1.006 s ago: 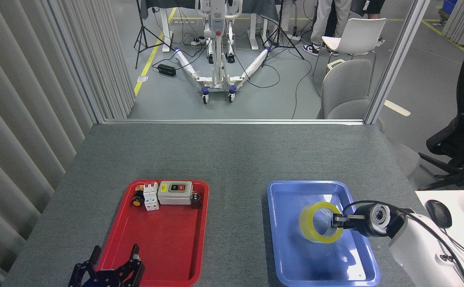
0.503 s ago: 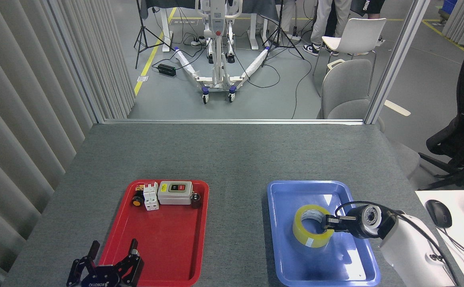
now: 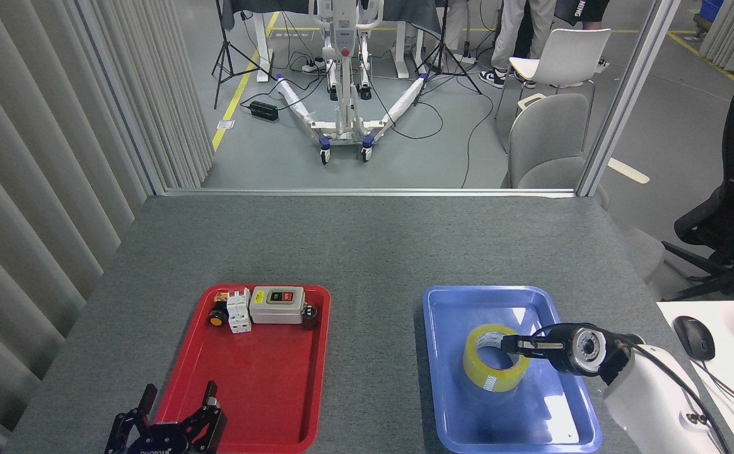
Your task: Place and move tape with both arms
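Tape (image 3: 494, 357) sits in the blue tray (image 3: 442, 378), centre-right. R gripper (image 3: 511, 345) at tape's top rim w/ a finger in the core; can't tell if pinched. L gripper (image 3: 174, 419) splayed, empty, left of tray. Tape has just been set down in the blue tray.

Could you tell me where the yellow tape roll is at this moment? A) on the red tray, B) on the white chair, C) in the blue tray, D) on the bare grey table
C: the tape sits inside the blue tray, with the right claw at its rim.
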`<state>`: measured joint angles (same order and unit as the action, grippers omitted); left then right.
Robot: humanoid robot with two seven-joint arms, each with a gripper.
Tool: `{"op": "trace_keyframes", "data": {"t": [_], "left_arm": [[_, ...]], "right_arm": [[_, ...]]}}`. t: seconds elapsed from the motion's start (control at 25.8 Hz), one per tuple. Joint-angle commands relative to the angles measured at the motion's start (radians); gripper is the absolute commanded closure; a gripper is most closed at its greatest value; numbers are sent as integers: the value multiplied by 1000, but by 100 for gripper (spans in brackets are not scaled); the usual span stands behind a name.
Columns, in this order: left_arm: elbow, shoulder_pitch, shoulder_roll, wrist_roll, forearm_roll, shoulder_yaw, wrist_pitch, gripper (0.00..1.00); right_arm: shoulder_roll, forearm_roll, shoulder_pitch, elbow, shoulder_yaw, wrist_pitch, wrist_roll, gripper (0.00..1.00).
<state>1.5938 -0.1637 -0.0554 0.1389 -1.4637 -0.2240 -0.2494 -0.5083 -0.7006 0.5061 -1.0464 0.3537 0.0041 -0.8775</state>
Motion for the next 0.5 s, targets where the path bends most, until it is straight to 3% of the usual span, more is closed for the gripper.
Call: {"op": "trace_keyframes", "data": {"t": [0.0, 0.15, 0.23, 0.39, 0.46], "left_arm": [[-1, 3, 3, 1, -1, -2, 2, 1], [-1, 27, 2, 1, 0, -2, 2, 1], [-1, 35, -1, 1, 0, -2, 2, 1], [17, 46, -12, 1, -1, 11, 1, 1], [38, 47, -15, 1, -3, 48, 6, 1]], "right_arm": [[-13, 0, -74, -115, -10, 4, 129, 6], [-47, -13, -186, -225, -76, -6, 357, 1], [-52, -51, -236, -297, -98, -6, 494, 1], [-42, -321, -334, -374, -119, 7, 824, 1], [-33, -412, -403, -423, -156, 7, 937, 1]]}}
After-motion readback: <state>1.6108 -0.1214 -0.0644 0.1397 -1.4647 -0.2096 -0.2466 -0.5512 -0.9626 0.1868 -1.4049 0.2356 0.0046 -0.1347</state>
